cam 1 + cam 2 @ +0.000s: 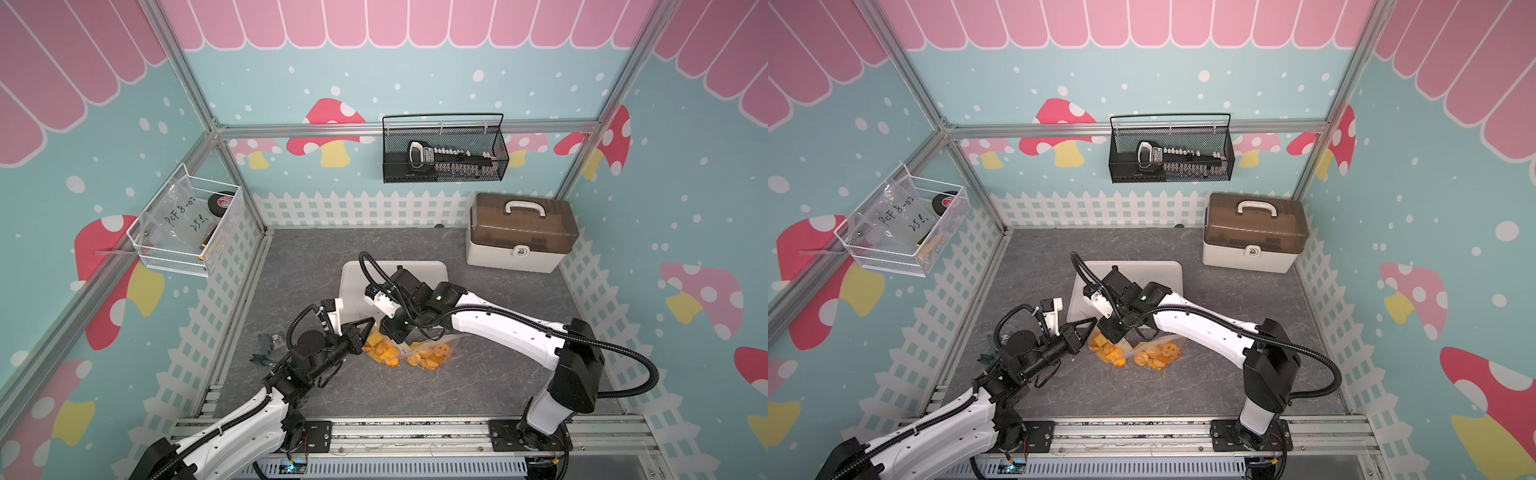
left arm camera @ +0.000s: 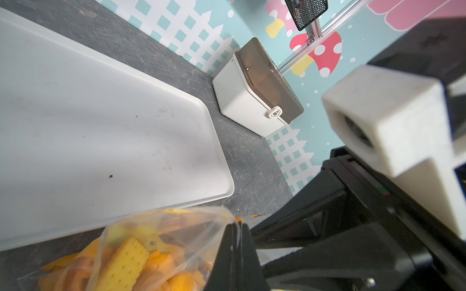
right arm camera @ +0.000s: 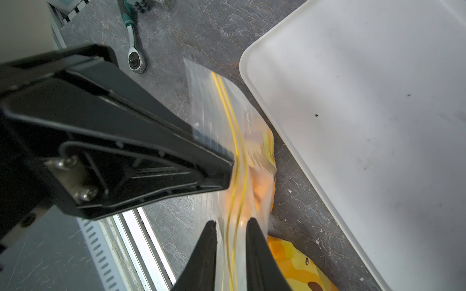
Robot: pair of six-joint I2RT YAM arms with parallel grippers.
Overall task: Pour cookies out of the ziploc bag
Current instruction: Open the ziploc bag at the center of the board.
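Grey table (image 1: 498,374) carrying a white tray (image 1: 430,270) and a clear ziploc bag (image 1: 440,347) of cookies (image 1: 382,353).
Tray lies just beyond both grippers. Bag lies beneath them, beside the tray's edge: left gripper (image 2: 235,228) is clamped on the bag's top edge, right gripper (image 3: 230,223) has its jaws slightly apart, one either side of the yellow zip line (image 3: 228,110). Orange and yellow cookies sit inside the bag, just below the gripper tips.
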